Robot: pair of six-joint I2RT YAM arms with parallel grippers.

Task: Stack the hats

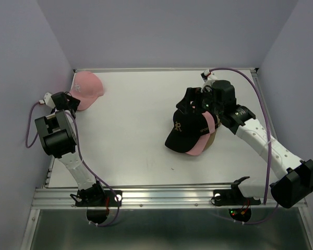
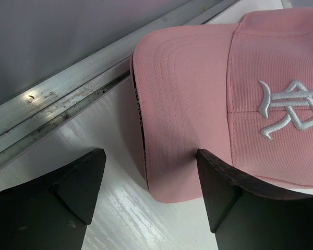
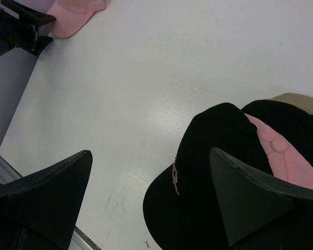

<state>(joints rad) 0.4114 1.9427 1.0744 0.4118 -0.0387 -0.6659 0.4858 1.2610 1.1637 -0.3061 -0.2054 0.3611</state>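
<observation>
A lone pink hat [image 1: 87,88] lies at the table's far left; in the left wrist view [image 2: 240,104] its white embroidered letter shows. My left gripper [image 1: 73,100] is open at its brim; in the left wrist view [image 2: 151,182] the brim's corner lies between the two fingers, the right one against it and the left one apart from it. A stack of hats sits right of centre: a black hat [image 1: 187,130] on top, a pink one [image 1: 206,136] and a tan one [image 1: 214,139] below. My right gripper [image 1: 197,101] hovers open and empty over the stack's far side, above the black hat [image 3: 214,172].
A metal rail [image 2: 57,104] runs along the table's left edge beside the lone pink hat. Grey walls enclose the table on three sides. In the right wrist view a second black hat [image 3: 287,117] shows under the stack's pink hat [image 3: 281,156].
</observation>
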